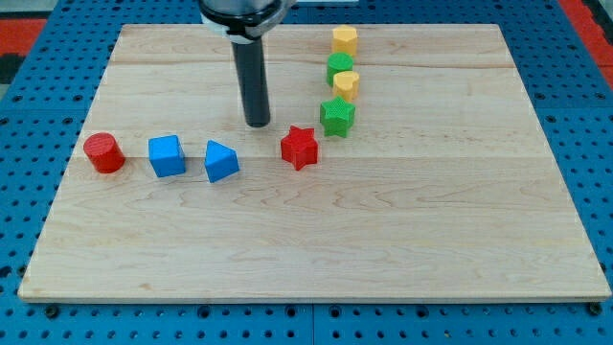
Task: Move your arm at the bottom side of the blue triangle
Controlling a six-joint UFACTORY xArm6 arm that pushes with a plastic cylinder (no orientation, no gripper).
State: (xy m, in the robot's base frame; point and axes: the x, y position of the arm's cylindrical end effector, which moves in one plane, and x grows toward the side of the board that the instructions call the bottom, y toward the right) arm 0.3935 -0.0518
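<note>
The blue triangle (pixel 220 161) lies on the wooden board (pixel 316 240) at the view's left of centre. My tip (pixel 258 124) stands above and to the right of it, a short gap away and not touching. The rod rises straight up to the dark arm head at the view's top. The tip sits between the blue triangle and the red star (pixel 300 148).
A blue cube (pixel 167 155) and a red cylinder (pixel 103 153) lie left of the triangle in a row. A green star (pixel 337 116), a yellow block (pixel 346 84), a green block (pixel 340 67) and another yellow block (pixel 345 40) form a column at the view's upper right.
</note>
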